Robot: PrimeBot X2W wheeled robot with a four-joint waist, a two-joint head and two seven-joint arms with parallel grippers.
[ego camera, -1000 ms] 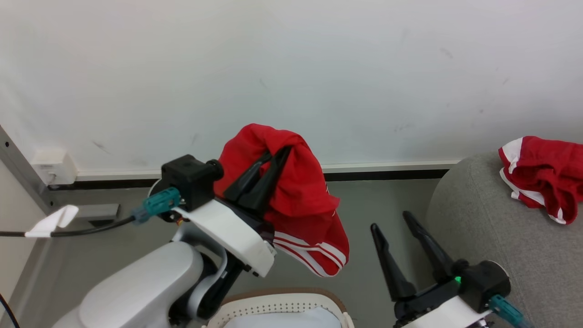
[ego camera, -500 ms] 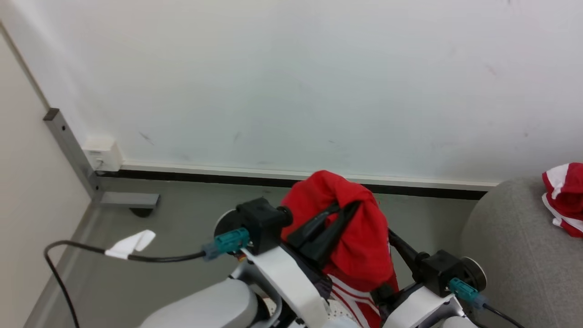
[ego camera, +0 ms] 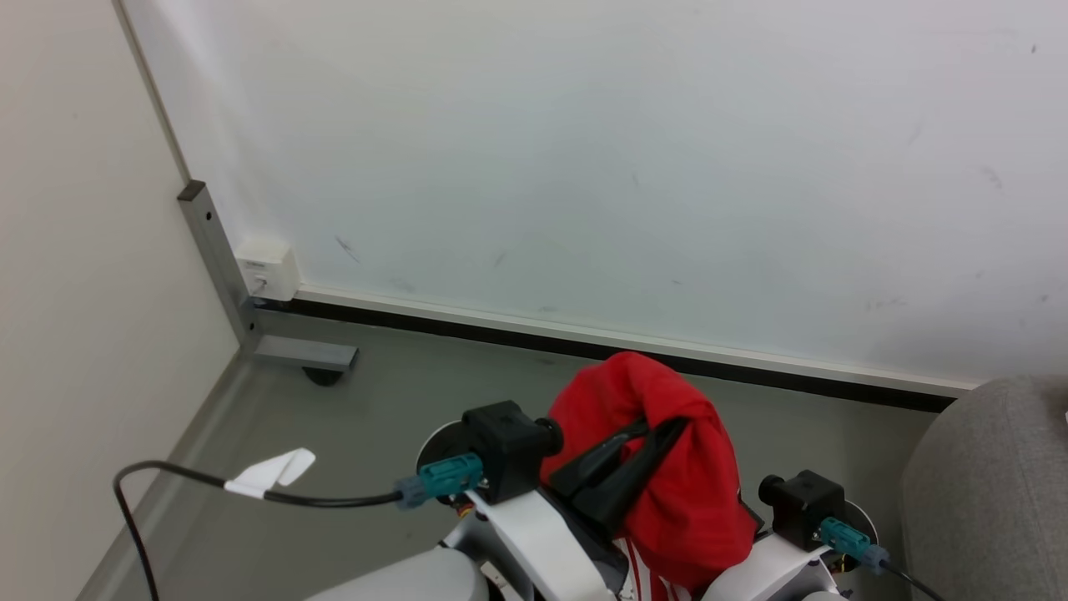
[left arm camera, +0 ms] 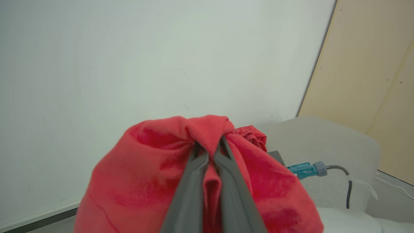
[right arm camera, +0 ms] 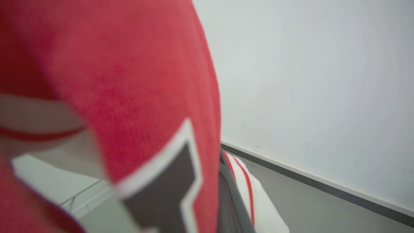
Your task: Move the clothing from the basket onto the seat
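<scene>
My left claw [left arm camera: 208, 145] pinched the red fabric sports jersey [ego camera: 697, 501] by its bunched top, holding it clear for carrying; my right claw [right arm camera: 226, 181], at five o'clock, was closed, seemingly gathering the hanging hem

The clothing [ego camera: 697, 501] hung bunched around the left end effector [ego camera: 663, 427], above the floor [ego camera: 400, 409] and in front of the wall [ego camera: 584, 167]. The seat [ego camera: 989, 492] stood apart to its right, near that wall.

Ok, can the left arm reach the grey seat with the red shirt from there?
Probably, with a swing right: its tool grips the red shirt, but the right arm sits between it and the seat.
</scene>
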